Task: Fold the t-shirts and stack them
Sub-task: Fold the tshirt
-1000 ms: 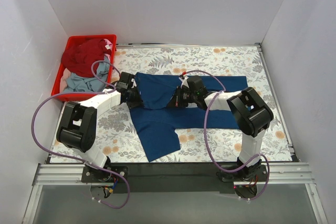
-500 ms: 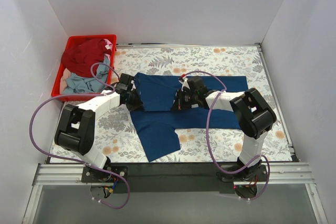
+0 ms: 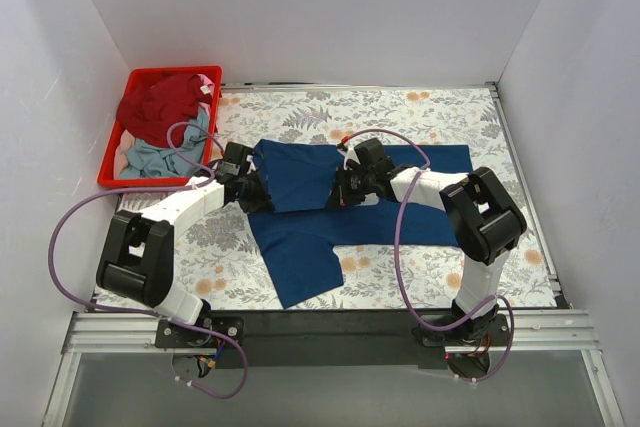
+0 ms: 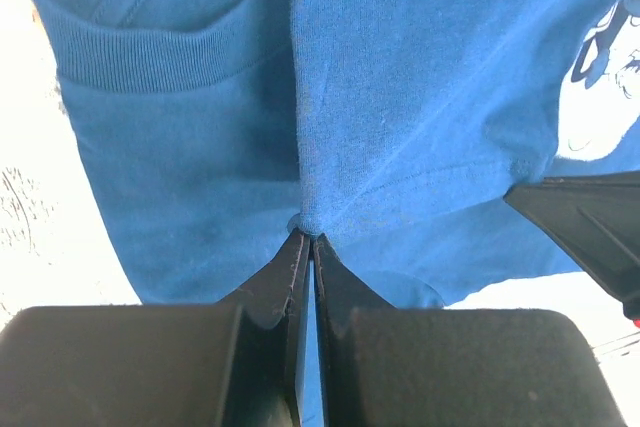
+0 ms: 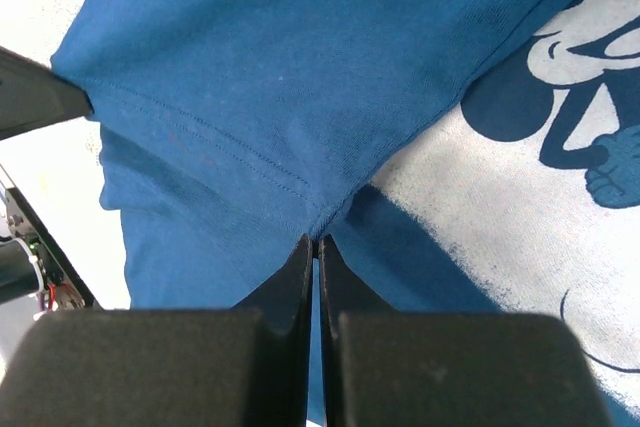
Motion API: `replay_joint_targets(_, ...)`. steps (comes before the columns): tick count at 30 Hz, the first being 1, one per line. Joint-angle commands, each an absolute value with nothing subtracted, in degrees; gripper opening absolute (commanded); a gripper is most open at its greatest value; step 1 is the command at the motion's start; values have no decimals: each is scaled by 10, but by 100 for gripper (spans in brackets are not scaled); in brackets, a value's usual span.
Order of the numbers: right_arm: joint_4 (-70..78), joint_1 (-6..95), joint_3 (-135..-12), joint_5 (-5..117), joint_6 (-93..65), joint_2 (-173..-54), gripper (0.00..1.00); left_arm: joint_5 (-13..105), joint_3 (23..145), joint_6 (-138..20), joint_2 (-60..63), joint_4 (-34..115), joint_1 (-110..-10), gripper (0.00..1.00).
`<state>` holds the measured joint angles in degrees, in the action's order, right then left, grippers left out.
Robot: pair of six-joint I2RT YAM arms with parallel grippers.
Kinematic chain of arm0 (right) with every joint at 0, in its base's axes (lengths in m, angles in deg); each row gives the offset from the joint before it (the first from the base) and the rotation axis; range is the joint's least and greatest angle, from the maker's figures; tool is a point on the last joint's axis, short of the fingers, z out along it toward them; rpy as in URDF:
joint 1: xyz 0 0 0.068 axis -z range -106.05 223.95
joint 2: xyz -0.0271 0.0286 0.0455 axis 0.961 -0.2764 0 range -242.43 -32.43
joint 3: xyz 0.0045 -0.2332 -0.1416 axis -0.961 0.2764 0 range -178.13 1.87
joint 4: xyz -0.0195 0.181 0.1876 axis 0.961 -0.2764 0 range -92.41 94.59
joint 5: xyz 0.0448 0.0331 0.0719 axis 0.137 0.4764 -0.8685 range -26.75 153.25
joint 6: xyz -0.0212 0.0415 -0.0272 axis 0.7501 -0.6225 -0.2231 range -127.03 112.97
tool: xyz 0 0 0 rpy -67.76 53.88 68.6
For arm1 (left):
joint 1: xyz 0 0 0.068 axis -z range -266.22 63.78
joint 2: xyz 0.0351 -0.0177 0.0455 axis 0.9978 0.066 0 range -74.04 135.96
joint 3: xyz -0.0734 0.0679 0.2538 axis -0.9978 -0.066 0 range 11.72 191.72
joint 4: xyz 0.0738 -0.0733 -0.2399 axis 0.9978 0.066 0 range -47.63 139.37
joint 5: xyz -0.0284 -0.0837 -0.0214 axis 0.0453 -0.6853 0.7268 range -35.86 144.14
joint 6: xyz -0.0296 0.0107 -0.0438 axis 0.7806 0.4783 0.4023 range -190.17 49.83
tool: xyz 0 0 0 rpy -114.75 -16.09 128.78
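Observation:
The navy blue t-shirt (image 3: 330,212) lies spread on the floral table, with one flap lifted and folded over its middle. My left gripper (image 3: 258,192) is shut on the shirt's cloth near the ribbed collar (image 4: 160,57). My right gripper (image 3: 340,192) is shut on a hemmed fold of the same shirt (image 5: 250,97), beside the pale mouse print (image 5: 540,197). The dark red t-shirt (image 3: 160,107) and the pale grey-blue t-shirt (image 3: 160,157) lie crumpled in the red crate (image 3: 115,162).
The crate stands at the table's far left. White walls close in the table on three sides. The black rail with both arm bases runs along the near edge (image 3: 330,327). Purple cables loop from both arms.
Both grippers have kept the held flap of the navy shirt nearly in place. The left arm has bent a little more.

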<state>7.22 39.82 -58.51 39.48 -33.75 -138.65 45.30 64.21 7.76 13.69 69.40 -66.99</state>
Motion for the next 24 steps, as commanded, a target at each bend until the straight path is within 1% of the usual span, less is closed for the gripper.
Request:
replay_joint_targets(1, 57, 401, -611, 391, -323, -1390, 1, 449, 624, 97, 103, 704, -664, 0)
replay_joint_targets(8, 51, 401, -613, 389, -318, -1408, 1, 447, 595, 113, 114, 680, -659, 0)
replay_joint_targets(14, 47, 401, -619, 400, -312, -1407, 1, 451, 594, 121, 114, 672, -654, 0)
replay_joint_targets(15, 47, 401, -620, 400, -312, -1406, 2, 453, 594, 119, 116, 672, -654, 2)
replay_joint_targets(16, 29, 401, -621, 399, -308, -1405, 3, 454, 594, 119, 117, 672, -654, 7)
replay_joint_targets(17, 26, 401, -624, 399, -306, -1405, 5, 456, 595, 119, 117, 672, -654, 10)
replay_joint_targets(18, 20, 401, -625, 401, -303, -1400, 12, 463, 594, 120, 117, 672, -654, 12)
replay_joint_targets(19, 9, 402, -626, 403, -293, -1397, 17, 469, 597, 120, 110, 672, -654, 14)
replay_joint_targets(20, 0, 403, -631, 407, -287, -1389, 22, 476, 603, 121, 108, 672, -654, 19)
replay_joint_targets(21, -7, 405, -635, 417, -281, -1383, 30, 486, 608, 119, 103, 672, -654, 22)
replay_joint_targets(22, -12, 413, -637, 423, -275, -1376, 34, 507, 615, 115, 96, 672, -656, 25)
replay_joint_targets(23, -24, 420, -641, 429, -261, -1361, 36, 516, 622, 111, 95, 672, -662, 34)
replay_joint_targets(24, -31, 427, -645, 445, -254, -1354, 41, 526, 643, 103, 96, 671, -668, 39)
